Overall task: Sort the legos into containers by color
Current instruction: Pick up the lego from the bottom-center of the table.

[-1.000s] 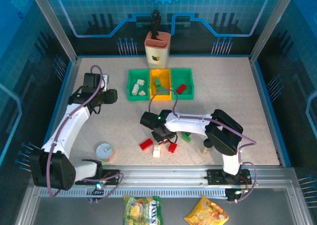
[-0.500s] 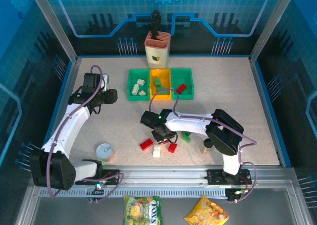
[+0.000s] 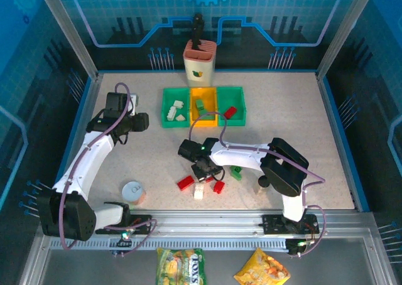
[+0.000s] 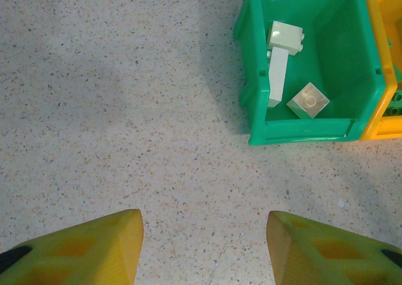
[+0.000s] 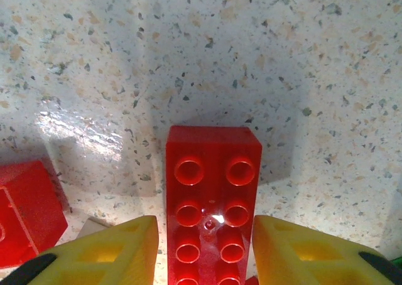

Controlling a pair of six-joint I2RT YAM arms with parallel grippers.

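Bricks [image 4: 279, 53] of each colour sit sorted in the bins [image 3: 164, 106] while the right gripper [image 5: 204, 225] straddles a loose red brick [image 5: 213, 197] in front of them, grip unclear, several more waiting; the left gripper [image 4: 204, 225] gapes empty.

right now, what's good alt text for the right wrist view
A long red lego lies studs-up on the speckled table, between the yellow fingers of the right gripper, which stand close on either side; whether they press it is unclear. A second red lego sits at the left edge.
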